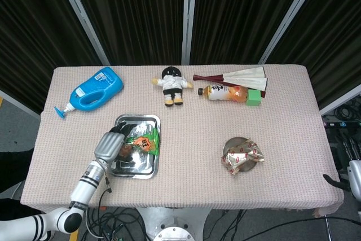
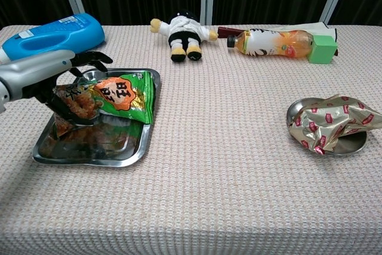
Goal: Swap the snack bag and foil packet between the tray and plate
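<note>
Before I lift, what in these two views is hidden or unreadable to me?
- Left robot hand: chest view shows fingers over the snack bag, but the bag's near end hides whether they have closed on it; head view is too small.
- Right robot hand: cut off by the head view's right edge, absent from the chest view; its state is unreadable.
- Tray floor: partly covered by the bag.
- Plate: mostly covered by the foil packet.
</note>
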Controlling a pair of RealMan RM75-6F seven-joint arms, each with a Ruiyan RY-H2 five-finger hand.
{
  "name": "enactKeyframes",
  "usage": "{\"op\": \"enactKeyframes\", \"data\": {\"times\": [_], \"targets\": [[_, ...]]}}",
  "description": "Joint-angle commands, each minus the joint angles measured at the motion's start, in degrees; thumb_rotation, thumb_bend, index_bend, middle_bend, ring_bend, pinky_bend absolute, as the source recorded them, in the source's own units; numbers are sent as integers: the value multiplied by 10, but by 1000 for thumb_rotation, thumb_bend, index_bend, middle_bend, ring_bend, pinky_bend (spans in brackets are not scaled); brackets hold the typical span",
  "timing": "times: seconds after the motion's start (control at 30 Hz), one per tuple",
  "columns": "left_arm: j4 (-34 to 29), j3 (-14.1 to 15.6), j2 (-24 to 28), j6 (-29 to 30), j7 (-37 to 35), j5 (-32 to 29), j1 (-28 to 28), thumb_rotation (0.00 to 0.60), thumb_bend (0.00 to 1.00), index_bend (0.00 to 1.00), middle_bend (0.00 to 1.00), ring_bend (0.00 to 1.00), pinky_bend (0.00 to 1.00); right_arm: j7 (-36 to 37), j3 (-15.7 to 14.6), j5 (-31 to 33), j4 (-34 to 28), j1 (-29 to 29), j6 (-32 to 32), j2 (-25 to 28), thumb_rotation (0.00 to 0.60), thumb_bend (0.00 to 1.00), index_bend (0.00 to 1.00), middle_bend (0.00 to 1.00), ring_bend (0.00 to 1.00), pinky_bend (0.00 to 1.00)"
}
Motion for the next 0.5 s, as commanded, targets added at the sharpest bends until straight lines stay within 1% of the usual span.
{"op": "enactKeyframes", "data": {"times": [0.03,0.1,0.17,0.2,0.3,0.4,0.5], "targets": [[32,-1,-20,-8,0,-12,-13,600,116,181,251,175,295,2,-1,4,2,0,-5,-1,600,0,0,3,0,0],[49,0,-31,-10,2,-14,-19,600,142,221,291,221,343,5,0,6,5,0,-6,-1,600,0,0,2,0,0],[63,-1,-42,1,-3,-7,-21,600,185,281,352,286,407,7,0,7,7,0,-7,-1,600,0,0,2,0,0],[72,-1,-50,10,-7,1,-23,600,215,331,401,335,452,8,0,8,8,-1,-7,-1,600,0,0,2,0,0],[98,5,-65,24,4,18,-28,600,261,427,495,427,545,12,-1,11,12,-2,-12,0,600,0,0,2,0,0],[116,14,-75,30,16,33,-34,600,287,486,550,483,601,15,-3,13,11,-2,-19,2,600,0,0,2,0,0],[125,14,-83,37,10,43,-38,600,311,538,598,530,641,16,-2,15,12,-2,-20,3,600,0,0,2,0,0]]}}
